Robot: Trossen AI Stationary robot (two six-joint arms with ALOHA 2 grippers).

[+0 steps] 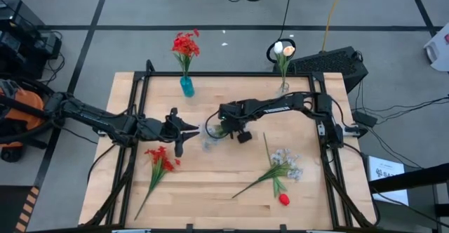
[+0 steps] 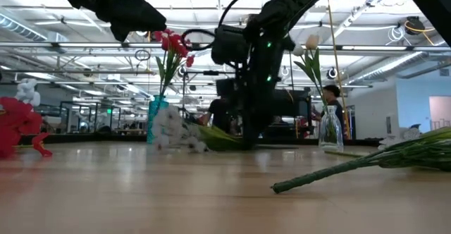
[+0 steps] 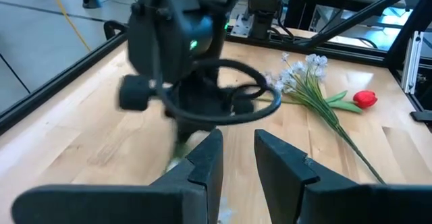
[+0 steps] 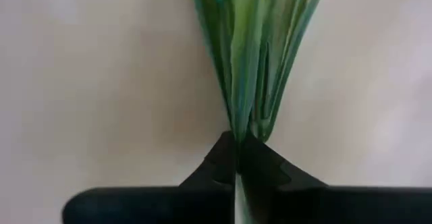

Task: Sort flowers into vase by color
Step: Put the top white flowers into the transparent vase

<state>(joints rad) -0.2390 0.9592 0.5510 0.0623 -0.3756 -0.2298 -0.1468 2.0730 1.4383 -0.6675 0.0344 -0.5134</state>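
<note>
Here, blue vase (image 1: 186, 86) holds red flowers (image 1: 185, 45).

My wooden table (image 1: 210, 184), flowers scattered.
On it: red blooms (image 1: 158, 159), pale spray (image 1: 284, 164), red bud (image 1: 284, 199), blue vase (image 1: 186, 86), clear vase (image 1: 283, 88).

Two matte black jointed arms, black cable looped at the right wrist, green indicator light glowing

two vases (image 1: 186, 85) behind, flowers (image 1: 280, 167) before
</note>
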